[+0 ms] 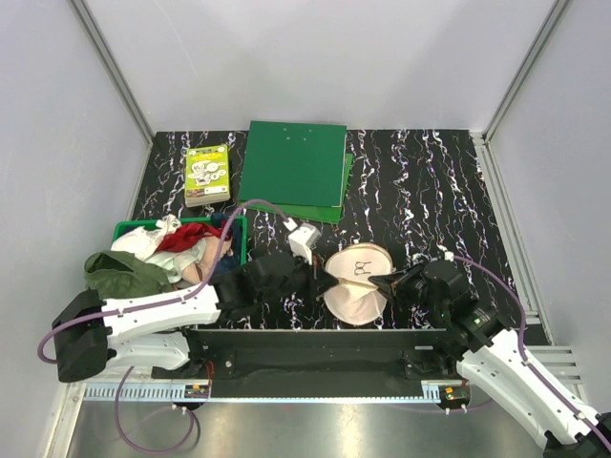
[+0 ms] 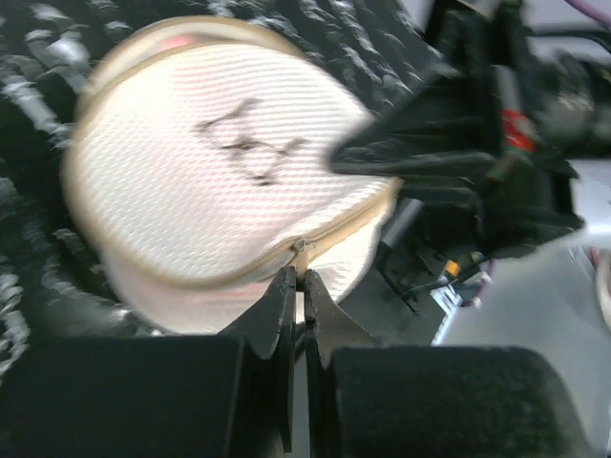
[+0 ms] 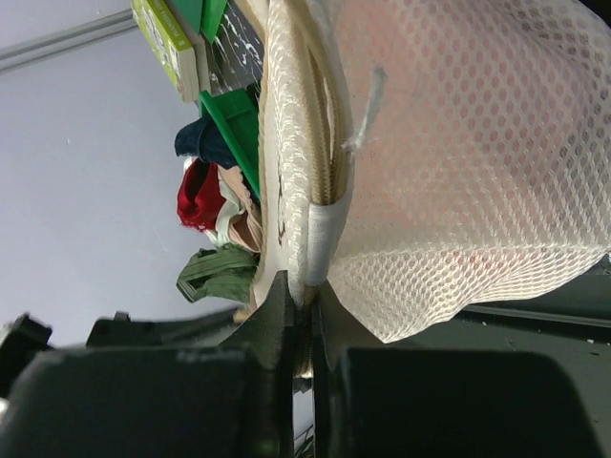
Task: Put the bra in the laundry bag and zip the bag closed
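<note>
The laundry bag [image 1: 357, 282], a round cream mesh pouch with a black bra-outline print, is held up in the air near the table's front edge between my grippers. Pink fabric of the bra [image 3: 496, 124] shows faintly through the mesh. My left gripper [image 1: 317, 277] is shut on the zip pull [image 2: 301, 260] at the bag's rim [image 2: 229, 272]. My right gripper [image 1: 382, 283] is shut on the bag's rim tab [image 3: 320, 243] on the opposite side. The two halves lie together along the zip.
A green plastic basket [image 1: 129, 229] with red, white and olive-green clothes [image 1: 124, 272] stands at the left. Green folders [image 1: 294, 167] and a small book [image 1: 207, 175] lie at the back. The table's front edge rail [image 1: 315, 336] runs just below the bag.
</note>
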Robot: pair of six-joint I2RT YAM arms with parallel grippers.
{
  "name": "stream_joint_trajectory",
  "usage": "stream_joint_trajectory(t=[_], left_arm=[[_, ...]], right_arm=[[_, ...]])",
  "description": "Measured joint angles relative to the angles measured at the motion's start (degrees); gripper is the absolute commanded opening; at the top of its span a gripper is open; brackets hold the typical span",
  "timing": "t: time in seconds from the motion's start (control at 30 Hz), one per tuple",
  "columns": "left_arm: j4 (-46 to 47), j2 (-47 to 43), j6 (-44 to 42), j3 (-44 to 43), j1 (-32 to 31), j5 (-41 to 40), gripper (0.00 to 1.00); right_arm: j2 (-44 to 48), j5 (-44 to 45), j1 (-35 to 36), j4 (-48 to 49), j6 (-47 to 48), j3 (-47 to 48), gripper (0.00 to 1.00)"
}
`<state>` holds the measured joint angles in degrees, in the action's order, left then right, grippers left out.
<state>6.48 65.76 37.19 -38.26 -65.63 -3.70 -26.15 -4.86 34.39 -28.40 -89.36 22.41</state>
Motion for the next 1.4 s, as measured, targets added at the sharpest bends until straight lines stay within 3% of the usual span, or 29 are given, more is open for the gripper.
stream_joint_trajectory(t=[0.2, 0.37, 0.67, 0.8, 0.9, 0.93, 1.07, 1.23, 1.4], left_arm=[[-7.4, -3.3, 3.4, 1.7, 10.8, -1.3, 0.0], [-11.3, -7.3, 2.6, 3.8, 12.9, -1.7, 0.0], [-13.3, -22.6, -4.4, 5.2, 14.0, 6.7, 0.0], [-11.5, -24.3, -5.4, 5.2, 11.9, 10.2, 0.0], [-7.9, -21.7, -4.0, 6.3, 10.5, 11.0, 0.0], [-6.1, -20.3, -3.2, 6.9, 10.3, 11.0, 0.0], [-2.8, -12.6, 0.4, 8.1, 9.6, 10.8, 0.0], [0.9, -5.6, 2.3, 7.9, 9.1, 11.4, 0.0], [2.2, -3.1, 2.4, 6.8, 8.9, 12.5, 0.0]], right_arm=[[-2.0, 0.6, 0.0, 2.0, 1.6, 0.3, 0.0], [-8.4, -1.4, 0.1, 3.4, 6.9, 3.2, 0.0], [-35.3, -11.2, -0.9, 7.6, 25.8, 22.7, 0.0], [-45.5, -17.0, -2.8, 8.6, 33.9, 32.9, 0.12], [-52.2, -19.3, -4.3, 7.2, 39.8, 38.4, 0.31], [-54.0, -18.5, -4.7, 5.7, 41.7, 39.5, 0.46], [-57.4, -10.9, -5.4, -1.1, 47.5, 40.7, 0.71], [-53.8, -1.8, -5.7, -8.3, 50.6, 38.7, 0.81], [-41.8, 0.8, -5.1, -12.3, 47.9, 32.9, 0.85]])
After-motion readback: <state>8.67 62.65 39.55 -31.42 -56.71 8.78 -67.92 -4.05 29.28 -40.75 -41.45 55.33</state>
